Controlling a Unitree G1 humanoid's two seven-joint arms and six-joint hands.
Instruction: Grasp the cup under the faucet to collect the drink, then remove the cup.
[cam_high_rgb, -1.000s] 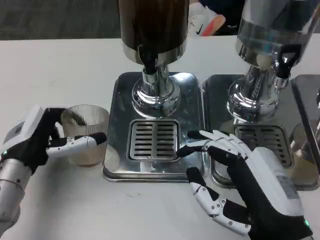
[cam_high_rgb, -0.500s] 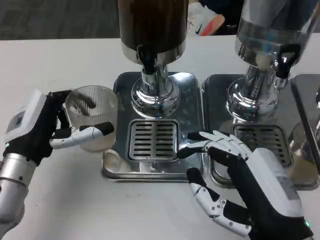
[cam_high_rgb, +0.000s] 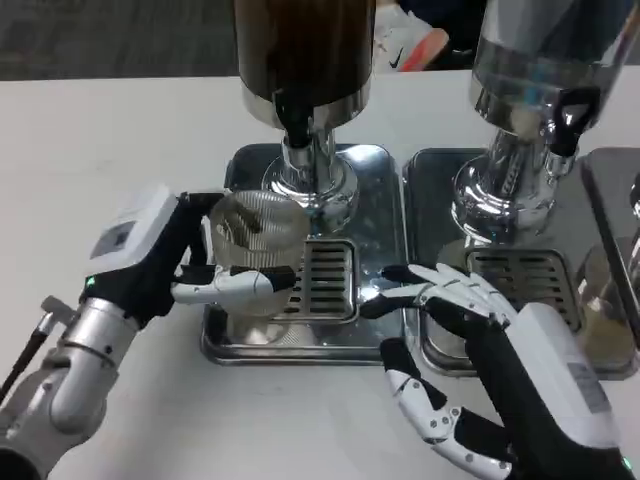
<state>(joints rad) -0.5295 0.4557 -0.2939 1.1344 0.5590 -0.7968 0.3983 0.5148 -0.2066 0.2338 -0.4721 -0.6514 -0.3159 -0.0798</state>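
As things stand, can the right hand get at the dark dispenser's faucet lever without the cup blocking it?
Probably yes. The right hand is open, and the space up to the faucet lever looks free. The left hand holds the cup lower and left of it.

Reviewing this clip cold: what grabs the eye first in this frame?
The left hand holding a clear ribbed cup over the left edge of the steel drip tray, just left of the dark dispenser's faucet. Next, the right hand at lower right, fingers spread and holding nothing, reaching over the gap between the two trays. A second, clear-tank dispenser stands at upper right.
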